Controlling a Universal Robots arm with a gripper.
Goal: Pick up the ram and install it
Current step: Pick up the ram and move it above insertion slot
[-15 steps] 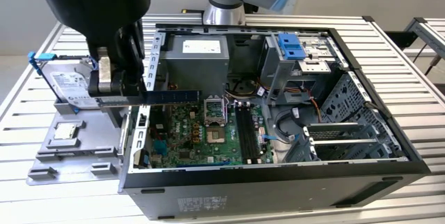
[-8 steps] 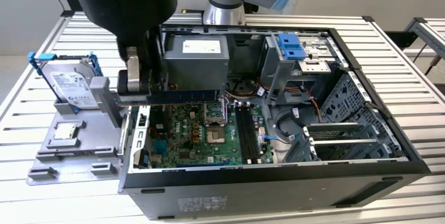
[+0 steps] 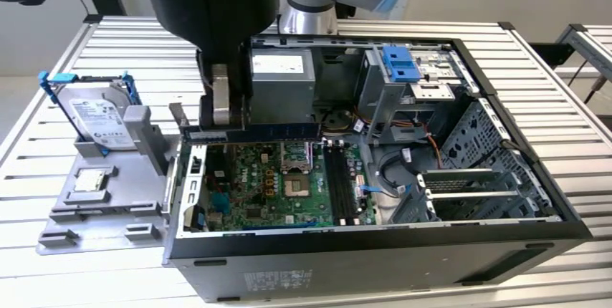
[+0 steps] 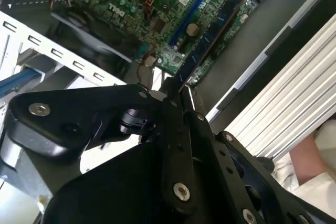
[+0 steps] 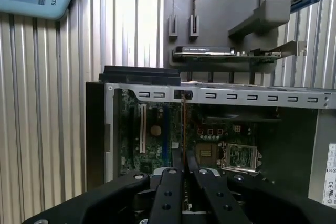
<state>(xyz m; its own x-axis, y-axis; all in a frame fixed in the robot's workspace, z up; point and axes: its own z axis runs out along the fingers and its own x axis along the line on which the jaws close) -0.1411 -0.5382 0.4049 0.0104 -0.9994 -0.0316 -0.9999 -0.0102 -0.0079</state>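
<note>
Left of the exterior view: a hard drive (image 3: 99,116) stands in a grey fixture (image 3: 91,208) on the slatted worktop (image 3: 39,143). Centre: the tool (image 3: 226,118), fingers clamped on one end of the RAM stick (image 3: 277,132), holds it over the motherboard (image 3: 277,186). Right: the open computer case (image 3: 497,236) with its blue-latched drive cage (image 3: 421,93).

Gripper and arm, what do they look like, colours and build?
The gripper is matte black: flat, jointed link bars pinned with silver screws, narrowing toward the tip. In the exterior view its body is a wide black cylinder, and the arm behind it is silver-grey with a blue ring at a joint.
</note>
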